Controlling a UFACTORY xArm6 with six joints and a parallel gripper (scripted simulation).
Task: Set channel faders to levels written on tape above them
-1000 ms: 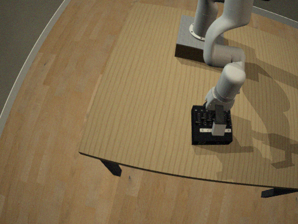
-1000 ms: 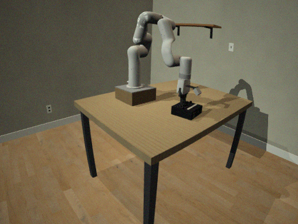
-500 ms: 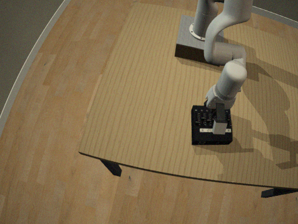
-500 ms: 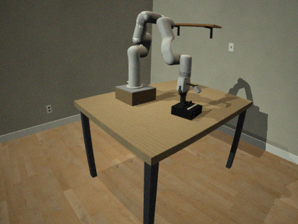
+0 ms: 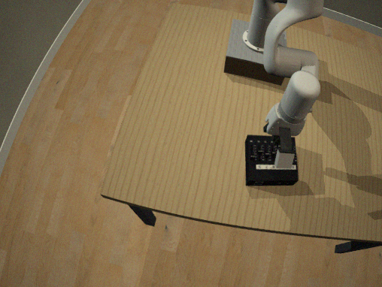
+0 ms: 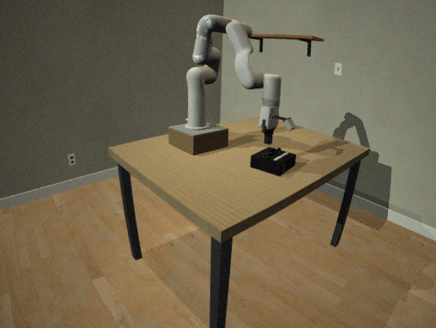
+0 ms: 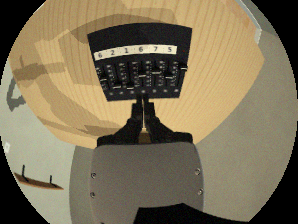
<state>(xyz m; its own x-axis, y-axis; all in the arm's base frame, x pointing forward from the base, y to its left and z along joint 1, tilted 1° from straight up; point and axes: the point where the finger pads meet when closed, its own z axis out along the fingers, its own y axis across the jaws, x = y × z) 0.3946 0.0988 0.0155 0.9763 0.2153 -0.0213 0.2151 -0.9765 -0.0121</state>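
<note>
The black lighting desk (image 5: 263, 174) (image 6: 273, 163) (image 7: 140, 38) stands flat on the wooden table (image 5: 180, 124) (image 6: 193, 180). A white tape strip (image 5: 263, 167) (image 6: 283, 156) (image 7: 136, 51) with small digits runs along one side of its top; the digits read 6 2 1 6 7 5 in the wrist view. A row of several fader caps (image 7: 136, 82) sits below the tape in the wrist view. My gripper (image 6: 268, 141) (image 7: 143, 101) is shut on nothing. It points straight down and hangs a short way above the fader end of the desk, not touching it. In the top view the wrist's camera block hides the fingertips.
The arm's base block (image 5: 241, 56) (image 6: 197, 138) stands on the table behind the desk. The table's front edge (image 5: 210, 222) lies close past the desk. A wall shelf (image 6: 285, 38) hangs high behind the arm.
</note>
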